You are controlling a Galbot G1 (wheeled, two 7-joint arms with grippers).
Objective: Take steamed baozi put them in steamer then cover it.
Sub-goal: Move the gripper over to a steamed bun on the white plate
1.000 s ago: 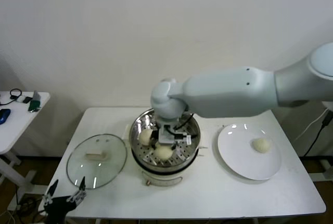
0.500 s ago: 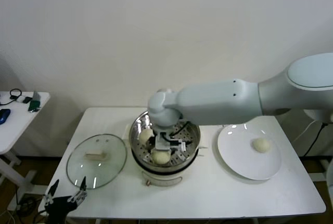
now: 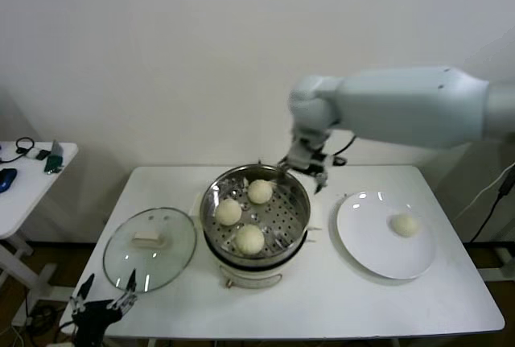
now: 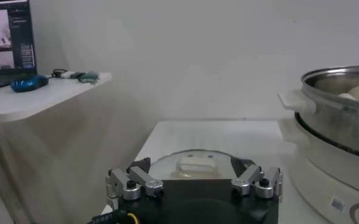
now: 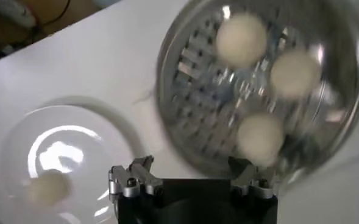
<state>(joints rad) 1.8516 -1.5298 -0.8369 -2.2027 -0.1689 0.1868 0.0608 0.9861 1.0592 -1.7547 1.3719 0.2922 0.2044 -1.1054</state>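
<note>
White table (image 3: 338, 299); on it cover (image 3: 150, 248), steamer (image 3: 255, 242), plate (image 3: 366, 242)

Four steamed baozi (image 3: 260, 191), one steamer (image 3: 211, 202), one cover (image 3: 150, 248), one plate (image 3: 366, 238).

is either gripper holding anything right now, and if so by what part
Nothing is held. The right gripper is open and empty above the steamer's far rim; the left gripper is open and empty beside the cover.
</note>
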